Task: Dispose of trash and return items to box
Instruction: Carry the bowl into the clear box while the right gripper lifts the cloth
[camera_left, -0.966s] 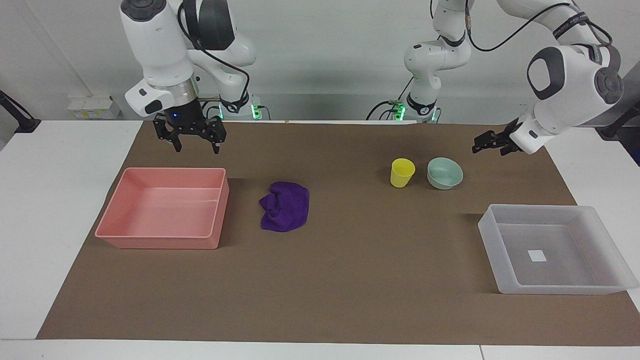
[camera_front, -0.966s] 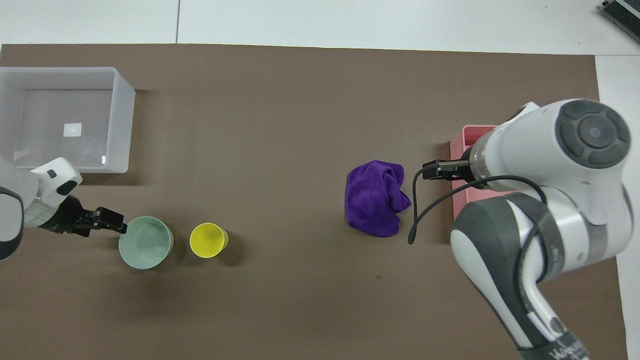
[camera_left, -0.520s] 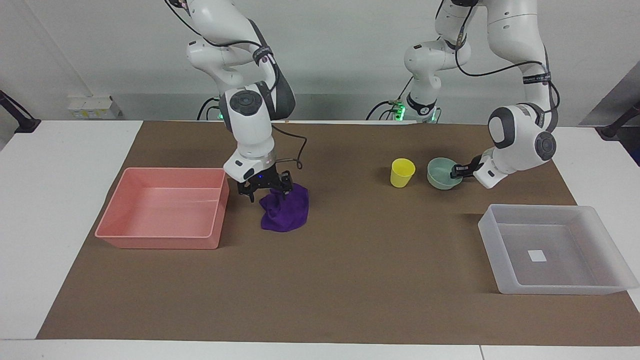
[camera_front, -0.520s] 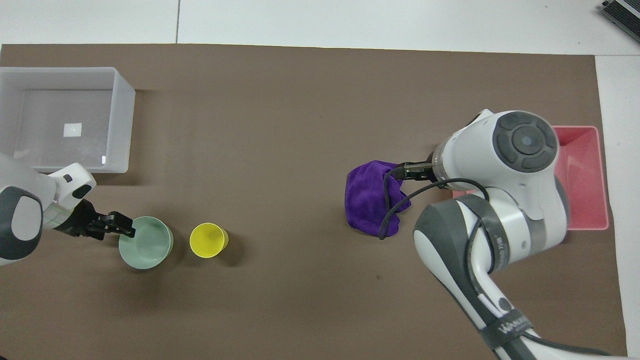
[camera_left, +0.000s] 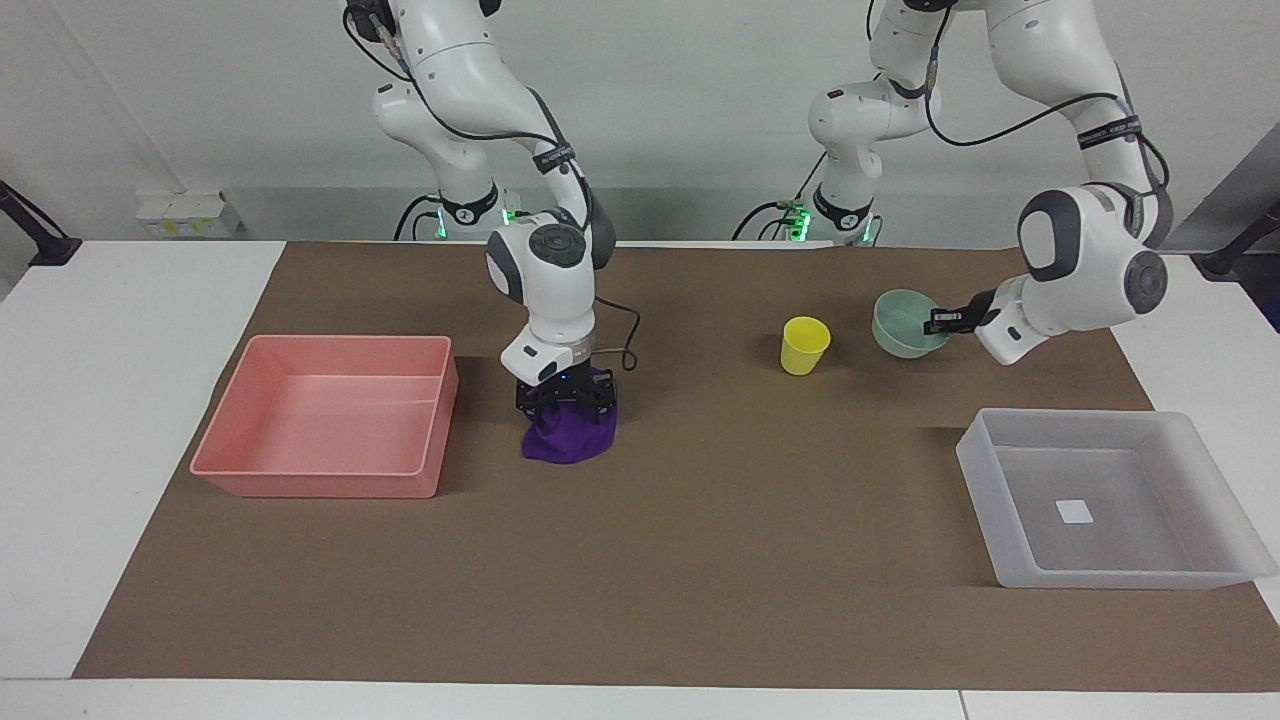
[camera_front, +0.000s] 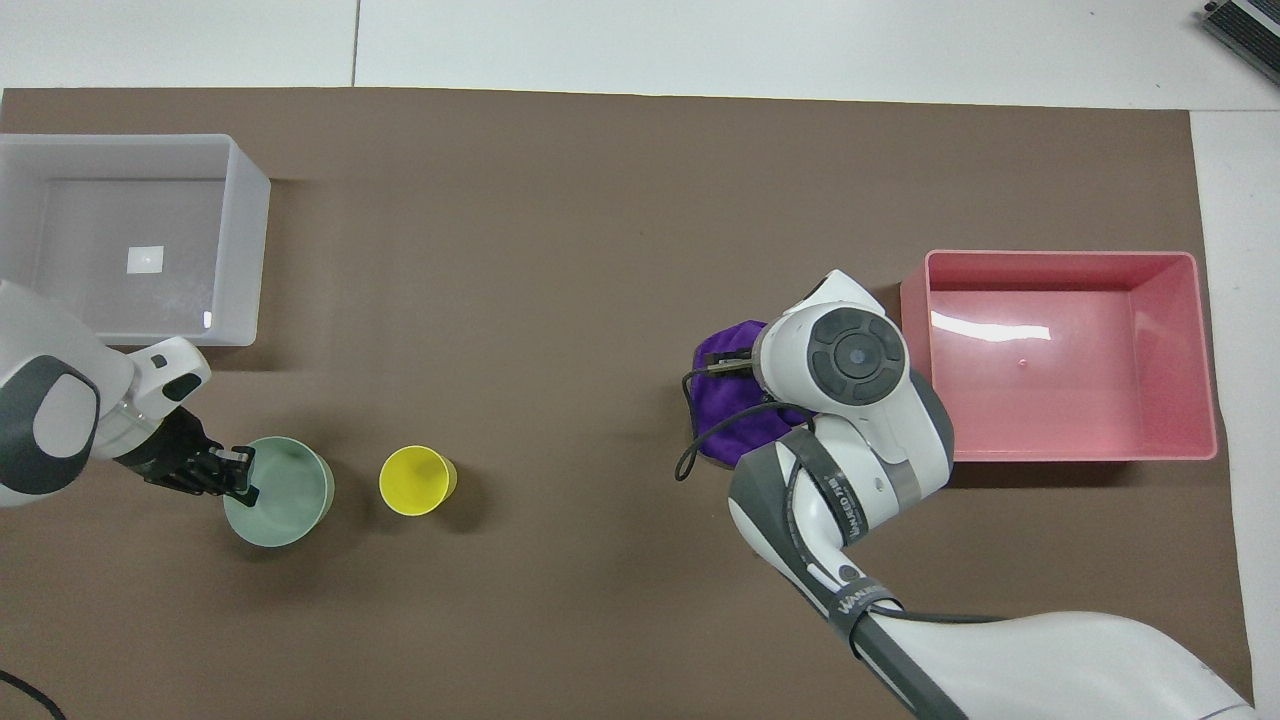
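Observation:
The purple cloth (camera_left: 566, 438) lies on the brown mat beside the pink tray (camera_left: 240, 470). My right gripper (camera_left: 566, 404) is straight down on the cloth, its fingers spread and sunk into the folds. In the overhead view the right wrist covers part of the cloth (camera_front: 722, 400). My left gripper (camera_left: 936, 322) is shut on the rim of the mint bowl (camera_left: 903, 322) and holds it tilted just above the mat; the gripper (camera_front: 238, 474) and the bowl (camera_front: 282, 492) also show in the overhead view. The yellow cup (camera_left: 804, 345) stands upright beside the bowl. The translucent box (camera_left: 1010, 470) stands empty at the left arm's end.
The pink tray (camera_front: 1180, 448) is empty, at the right arm's end of the mat. The box (camera_front: 250, 240) lies farther from the robots than the bowl and cup (camera_front: 416, 481). A brown mat (camera_left: 760, 560) covers the white table.
My right gripper has come from over the pink tray's edge down onto the cloth. My left gripper has reached the bowl, closed on its rim and lifted it off the mat, tilted.

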